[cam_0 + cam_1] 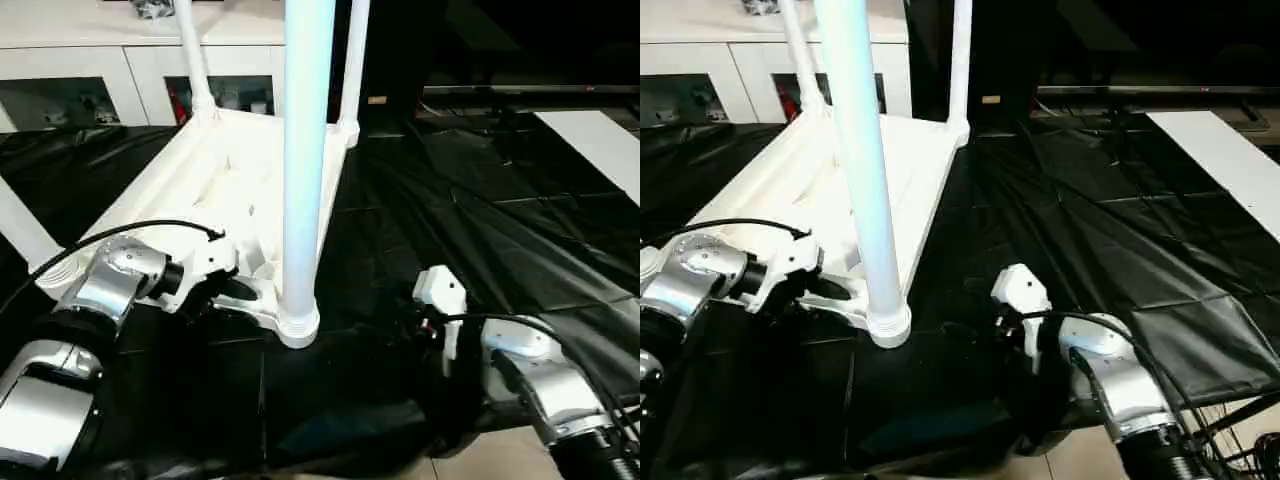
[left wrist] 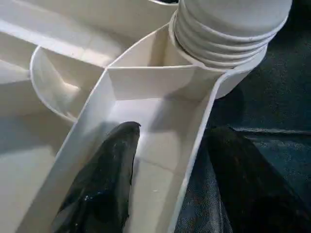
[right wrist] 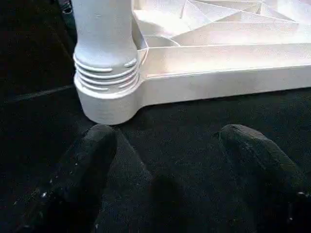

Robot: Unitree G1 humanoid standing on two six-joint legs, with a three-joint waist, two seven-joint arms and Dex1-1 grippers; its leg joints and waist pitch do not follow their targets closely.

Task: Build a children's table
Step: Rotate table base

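The children's table [image 1: 190, 190] lies upside down on the black sheet, all white, with its legs pointing up. The nearest leg [image 1: 305, 150] stands in the near corner socket [image 1: 298, 325], its ribbed end [image 2: 228, 34] seated in it. Two more legs [image 1: 192, 55] [image 1: 355, 60] rise at the far corners, and another [image 1: 20, 225] shows at the left. My left gripper [image 2: 174, 131] is open astride the rim [image 2: 194, 165] beside that socket, one finger [image 2: 107, 184] inside and one outside. My right gripper [image 3: 165, 145] is open just above the sheet, a short way from the socket [image 3: 104, 97], holding nothing.
The big table's black sheet [image 1: 480, 220] is wrinkled and spreads to the right. A white glass-door cabinet [image 1: 80, 70] stands behind. A white board [image 1: 600, 140] lies at the far right. The table's front edge and the floor [image 1: 480, 460] show at the bottom.
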